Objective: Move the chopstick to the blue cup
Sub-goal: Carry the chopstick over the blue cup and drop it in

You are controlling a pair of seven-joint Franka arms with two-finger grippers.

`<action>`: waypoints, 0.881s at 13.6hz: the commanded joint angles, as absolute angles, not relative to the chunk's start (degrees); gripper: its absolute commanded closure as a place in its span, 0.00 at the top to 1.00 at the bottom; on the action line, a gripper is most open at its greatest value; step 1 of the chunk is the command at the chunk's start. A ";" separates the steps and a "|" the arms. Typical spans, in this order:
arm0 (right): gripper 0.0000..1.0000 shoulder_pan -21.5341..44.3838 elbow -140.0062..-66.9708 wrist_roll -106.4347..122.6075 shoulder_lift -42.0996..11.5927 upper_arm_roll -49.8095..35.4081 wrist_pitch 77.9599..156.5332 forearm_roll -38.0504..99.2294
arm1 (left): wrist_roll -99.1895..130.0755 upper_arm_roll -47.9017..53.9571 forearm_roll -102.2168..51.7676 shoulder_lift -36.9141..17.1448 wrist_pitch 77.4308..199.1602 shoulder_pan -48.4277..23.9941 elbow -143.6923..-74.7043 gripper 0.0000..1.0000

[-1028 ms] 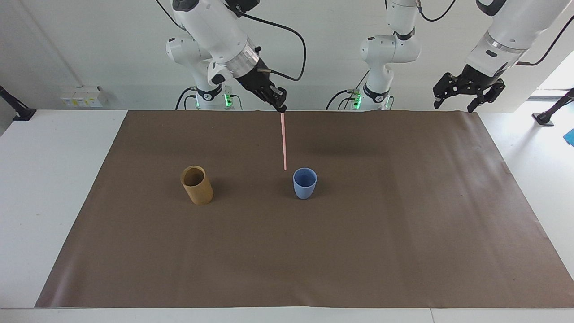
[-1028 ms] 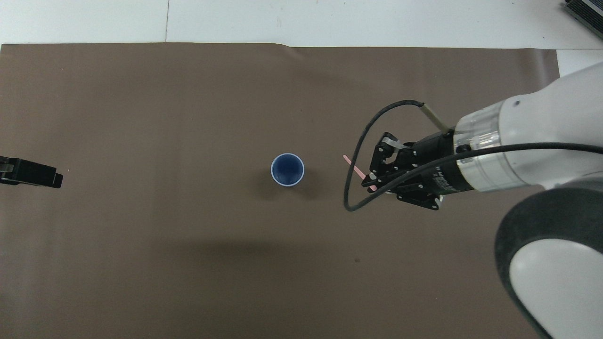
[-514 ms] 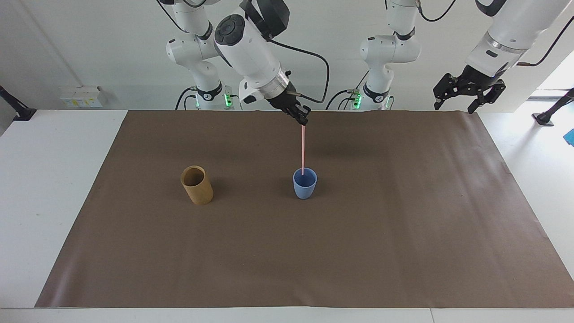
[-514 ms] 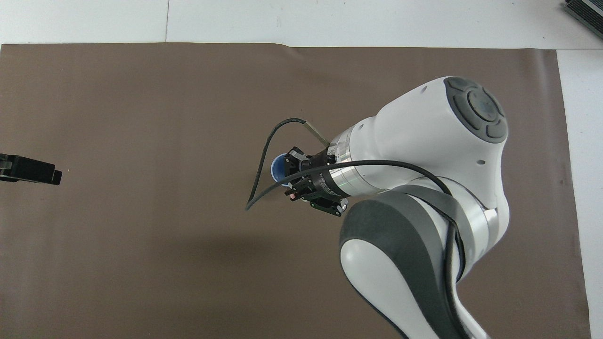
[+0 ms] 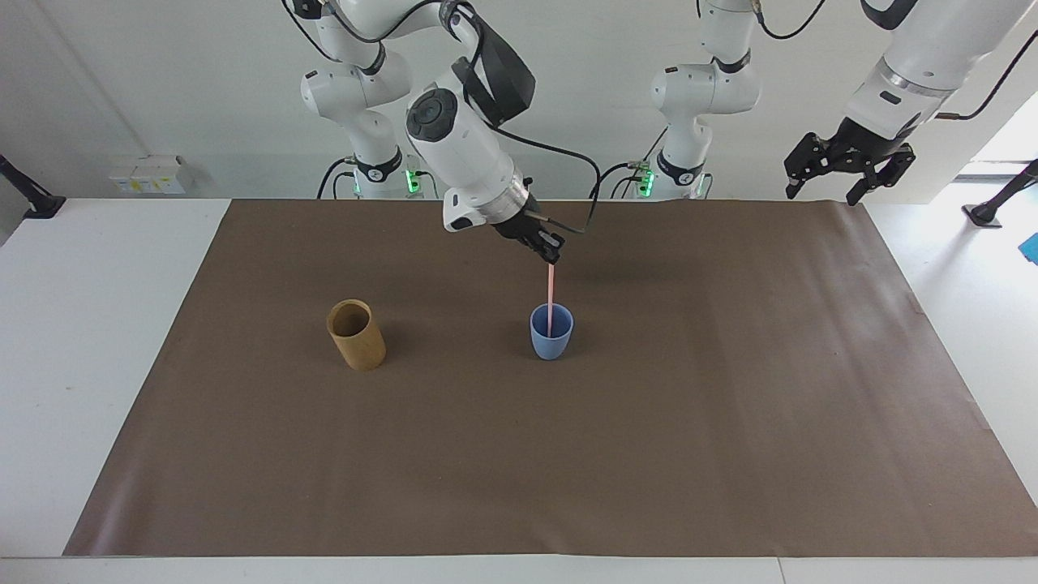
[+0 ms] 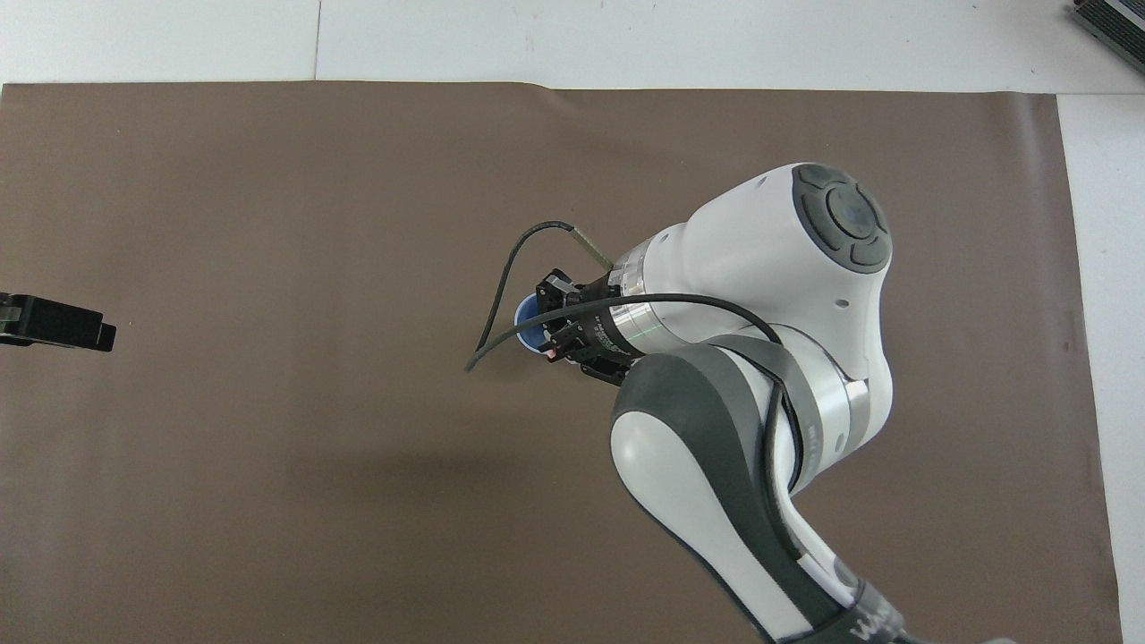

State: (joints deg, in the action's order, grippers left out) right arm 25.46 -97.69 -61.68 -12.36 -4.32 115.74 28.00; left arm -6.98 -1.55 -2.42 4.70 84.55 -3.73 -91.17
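Observation:
The light-blue cup (image 5: 551, 342) stands upright near the middle of the brown mat. My right gripper (image 5: 552, 256) is over it, shut on the top end of the pale-pink chopstick (image 5: 551, 294). The stick hangs upright and its lower end is inside the cup's mouth. In the overhead view the right gripper (image 6: 555, 344) and arm cover most of the blue cup (image 6: 528, 326), and only part of its rim shows. My left gripper (image 5: 821, 188) waits open and empty, raised over the mat's edge at the left arm's end, and its tip shows in the overhead view (image 6: 58, 324).
A taller tan-brown cup (image 5: 355, 334) stands beside the blue cup toward the right arm's end of the table; the right arm hides it in the overhead view. The brown mat (image 5: 649, 454) covers most of the white table.
My right gripper moved with the chopstick from beside the blue cup to over it, then came down, and the stick's lower end went into the cup. The left arm stayed still.

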 commanded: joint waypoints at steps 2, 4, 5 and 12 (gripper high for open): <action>0.22 25.23 -101.16 -58.18 -11.69 -4.13 121.02 27.69 | -7.73 -1.41 -2.46 4.48 83.32 -2.90 -90.61 1.00; 0.49 25.05 -101.51 -58.10 -11.69 -4.13 121.64 27.60 | -7.91 -1.32 -2.46 4.48 83.32 -2.90 -90.62 1.00; 0.84 25.05 -100.99 -58.10 -11.78 -4.13 121.73 27.42 | -7.91 -1.32 -2.46 4.48 83.32 -2.90 -90.62 1.00; 1.00 17.60 -97.74 -49.25 -4.68 -3.43 115.17 10.31 | -7.74 -1.23 -1.32 4.75 84.11 -2.99 -91.41 1.00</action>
